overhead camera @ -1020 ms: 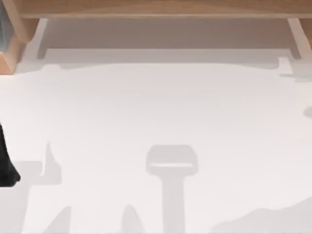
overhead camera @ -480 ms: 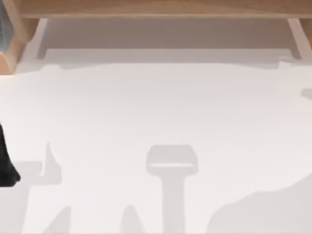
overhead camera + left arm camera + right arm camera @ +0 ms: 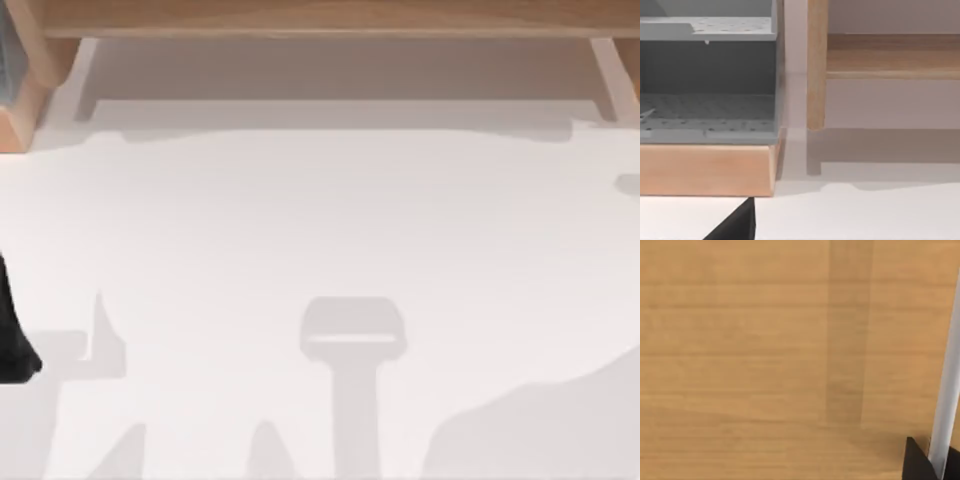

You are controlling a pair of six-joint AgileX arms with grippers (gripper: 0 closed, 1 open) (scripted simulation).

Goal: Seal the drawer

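Note:
In the right wrist view a wooden panel [image 3: 765, 350] stands very close, and a pale metal bar [image 3: 946, 390] runs along it. I cannot tell whether this panel is the drawer's front. Dark parts of my right gripper [image 3: 937, 465] show on both sides of the bar's end. My left arm [image 3: 14, 335] is parked at the table's left edge. A black tip of the left gripper [image 3: 737, 224] points toward a wooden unit with a grey perforated inside [image 3: 705, 115].
A wooden frame [image 3: 320, 18] runs along the back of the white table [image 3: 320, 230], and one wooden leg [image 3: 816, 65] stands beside the grey-lined unit [image 3: 18, 95] at the back left. Arm shadows lie across the front of the table.
The large shadow at the table's front right has grown and shifted. The small shadow at the right edge has moved toward the back. The left arm has stayed still.

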